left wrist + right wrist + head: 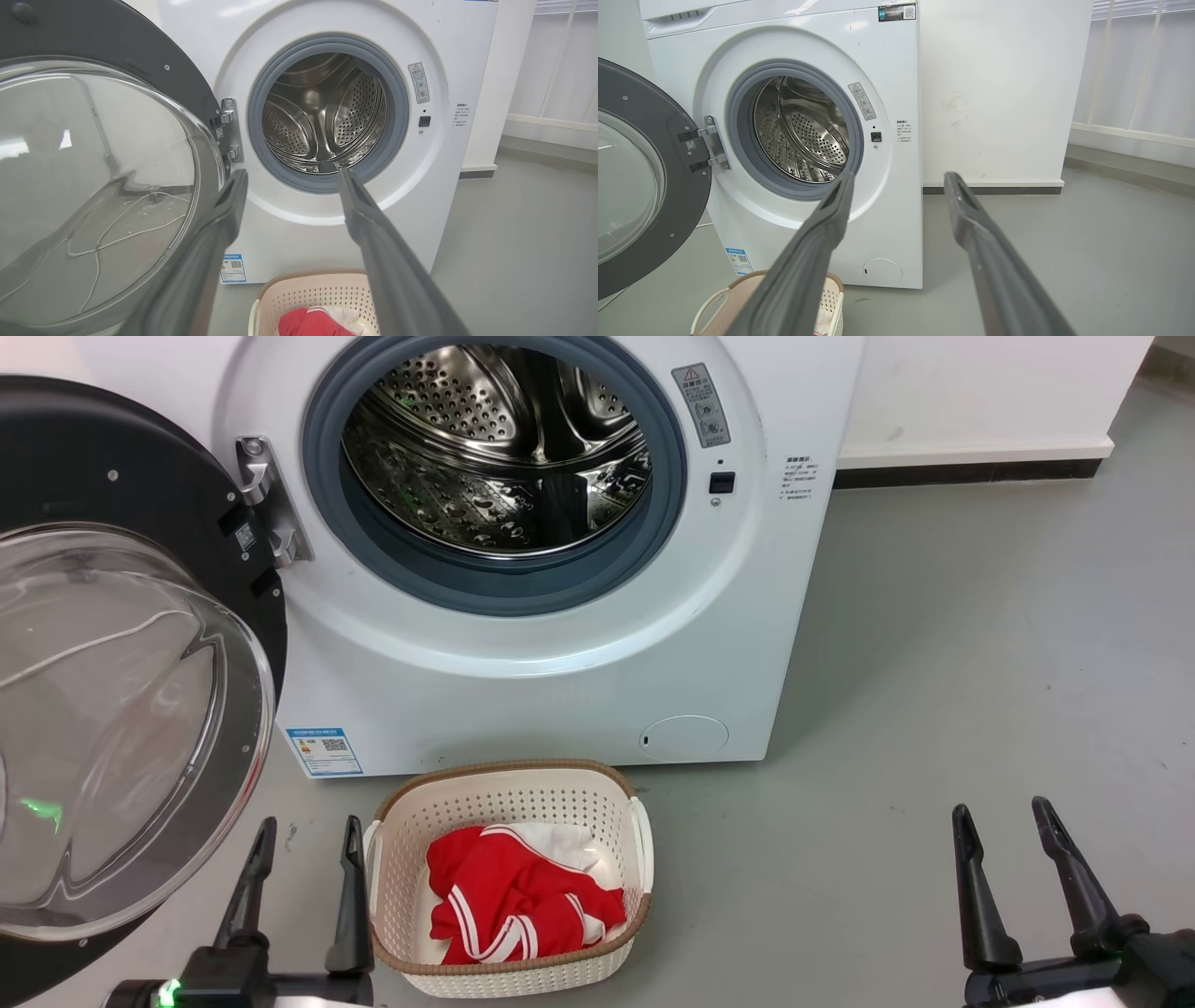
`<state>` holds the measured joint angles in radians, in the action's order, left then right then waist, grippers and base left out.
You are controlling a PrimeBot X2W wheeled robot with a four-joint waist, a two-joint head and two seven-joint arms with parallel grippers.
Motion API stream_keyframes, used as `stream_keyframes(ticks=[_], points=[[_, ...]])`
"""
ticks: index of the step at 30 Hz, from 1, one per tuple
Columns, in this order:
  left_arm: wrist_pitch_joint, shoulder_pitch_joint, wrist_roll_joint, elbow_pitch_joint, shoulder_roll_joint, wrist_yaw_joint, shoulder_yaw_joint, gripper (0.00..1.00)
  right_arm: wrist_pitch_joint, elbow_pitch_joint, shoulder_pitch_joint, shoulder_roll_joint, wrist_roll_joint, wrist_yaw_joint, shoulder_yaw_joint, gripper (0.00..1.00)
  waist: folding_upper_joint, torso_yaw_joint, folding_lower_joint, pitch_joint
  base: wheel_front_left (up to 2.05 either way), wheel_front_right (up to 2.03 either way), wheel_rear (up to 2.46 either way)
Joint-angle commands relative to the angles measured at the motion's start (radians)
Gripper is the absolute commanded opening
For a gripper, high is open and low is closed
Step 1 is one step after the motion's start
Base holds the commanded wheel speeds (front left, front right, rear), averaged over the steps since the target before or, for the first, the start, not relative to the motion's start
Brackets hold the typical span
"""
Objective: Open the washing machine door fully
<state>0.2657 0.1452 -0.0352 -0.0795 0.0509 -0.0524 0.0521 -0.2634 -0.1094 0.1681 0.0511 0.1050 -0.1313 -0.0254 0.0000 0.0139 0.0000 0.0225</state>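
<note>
The two long dark fingers point(247, 896) of the left gripper point(310, 824) stand apart with nothing between them, low in front of the big white boxy front-loading washing machine point(523, 681), toward its hinge side. The right gripper point(1001, 807) is also spread and empty, well out from the machine's front, past its latch-side corner.

The large round glossy black washing machine door point(121, 663), with its bulging clear glass bowl, is swung wide off the machine's front on the metal hinge point(266, 504), so the perforated steel drum point(495, 448) and grey rubber ring point(667, 476) are fully exposed. Its lower rim lies just beside the left gripper, and I cannot tell whether they touch.

The door looks at or near full swing, though the hinge stop itself cannot be judged from here. If any travel is left, the left gripper is the better placed. It should press on the black rim at the edge farthest from the hinge, not on the glass, follow the arc away from the machine's front, and ease off at the first firm resistance. It should also keep clear of the cream perforated basket point(504, 770) holding red cloth point(513, 896) just in front of the machine.
</note>
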Motion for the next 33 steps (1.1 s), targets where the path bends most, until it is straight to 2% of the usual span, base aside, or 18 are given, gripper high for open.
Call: stream_keyframes(ticks=[1,16,17,22,33], points=[[-0.002,0.013,0.007,0.006,0.0,0.006,-0.006,1.0,-0.002,-0.003,0.016,-0.002,-0.007,0.001,-0.004,1.0,0.0,0.002,0.0,0.001,0.0,0.0,0.0],[-0.002,0.002,0.027,0.046,0.001,0.022,-0.021,1.0,-0.002,0.031,0.03,-0.002,0.001,0.001,-0.01,1.0,0.0,-0.004,0.0,-0.003,0.0,0.0,0.0],[0.0,0.009,0.024,0.049,0.0,0.018,-0.021,0.0,0.0,0.031,0.022,0.0,0.001,0.0,-0.009,0.0,0.0,-0.004,0.0,-0.003,0.0,0.0,0.0],[-0.002,0.016,0.015,0.09,-0.002,0.017,-0.02,0.0,0.002,0.067,0.024,0.0,0.009,0.0,-0.004,0.0,0.0,-0.004,0.0001,-0.003,0.0,0.0,0.0],[-0.059,-0.027,-0.221,0.125,-0.002,0.003,-0.006,0.0,0.042,0.106,-0.02,0.014,0.249,0.0,0.002,0.0,0.0,-0.005,0.0001,-0.005,0.0,0.0,0.0]])
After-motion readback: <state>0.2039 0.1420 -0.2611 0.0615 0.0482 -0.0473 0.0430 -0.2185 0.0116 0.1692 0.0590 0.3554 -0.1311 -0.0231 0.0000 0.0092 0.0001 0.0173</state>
